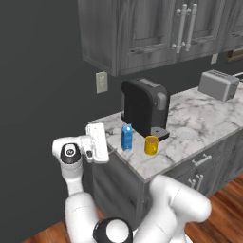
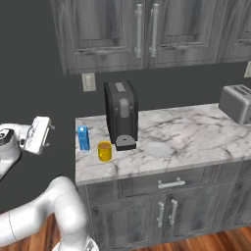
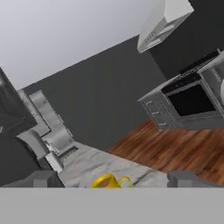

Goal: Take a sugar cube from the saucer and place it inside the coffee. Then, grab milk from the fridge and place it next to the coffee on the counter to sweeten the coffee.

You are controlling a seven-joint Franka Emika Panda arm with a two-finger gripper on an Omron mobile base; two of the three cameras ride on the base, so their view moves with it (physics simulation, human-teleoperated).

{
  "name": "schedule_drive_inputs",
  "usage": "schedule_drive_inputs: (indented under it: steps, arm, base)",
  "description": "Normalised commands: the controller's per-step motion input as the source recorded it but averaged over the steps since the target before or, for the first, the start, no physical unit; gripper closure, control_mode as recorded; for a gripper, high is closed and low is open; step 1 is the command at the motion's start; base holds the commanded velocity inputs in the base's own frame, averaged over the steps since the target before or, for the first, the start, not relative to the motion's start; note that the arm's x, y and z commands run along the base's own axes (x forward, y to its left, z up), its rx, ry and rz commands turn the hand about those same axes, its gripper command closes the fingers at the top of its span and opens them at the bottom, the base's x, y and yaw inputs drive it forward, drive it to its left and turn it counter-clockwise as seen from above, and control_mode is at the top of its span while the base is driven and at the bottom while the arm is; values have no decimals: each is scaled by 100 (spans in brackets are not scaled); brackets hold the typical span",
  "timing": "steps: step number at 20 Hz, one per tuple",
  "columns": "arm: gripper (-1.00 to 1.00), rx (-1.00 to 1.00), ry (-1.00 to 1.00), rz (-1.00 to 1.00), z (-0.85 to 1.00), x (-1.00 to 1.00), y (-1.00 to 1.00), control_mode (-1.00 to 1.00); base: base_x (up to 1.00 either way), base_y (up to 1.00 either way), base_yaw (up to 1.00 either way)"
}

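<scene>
The milk (image 1: 126, 137) stands upright on the bench (image 1: 209, 118), near its left end, just beside the coffee (image 1: 151, 145); in the left base view the carton sits at about 10 o'clock from the mug, and the two are close but apart. In the right base view the milk (image 2: 84, 138) is at 10 o'clock from the coffee (image 2: 104, 151) on the bench (image 2: 196, 135). Behind both stands the black coffee machine (image 1: 144, 107), with the mug just off the front left of its drip tray. The saucer (image 1: 187, 134) lies flat on the marble at 3 o'clock from the mug, well clear of it; in the right base view the saucer (image 2: 157, 149) lies at 3 o'clock from the machine's base. Whether a sugar cube lies on it or in the mug is too small to tell.

The gripper (image 1: 97, 143) hangs off the left end of the bench, at 9 o'clock from the milk and apart from it, holding nothing. In the right base view the gripper (image 2: 38, 134) is out over the floor, left of the bench edge. In the hand view its two dark fingertips (image 3: 39, 178) stand wide apart at the bottom, with the rim of the yellow mug (image 3: 109, 181) between them. A toaster (image 1: 218, 84) sits at the far right of the bench
</scene>
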Motion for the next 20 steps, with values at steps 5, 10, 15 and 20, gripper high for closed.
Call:
schedule_drive_inputs:
  steps: [5,10,15,20]
  arm:
    - [-100,0,-19,-7,100,-100,-27,-100]
    - [-100,0,-27,-9,86,-100,-41,-100]
    - [-100,0,-40,-9,46,-100,-59,-100]
    - [-100,0,-42,-9,42,-100,-58,-100]
  base:
    - [0,0,0]
    - [0,0,0]
    - [0,0,0]
    - [0,0,0]
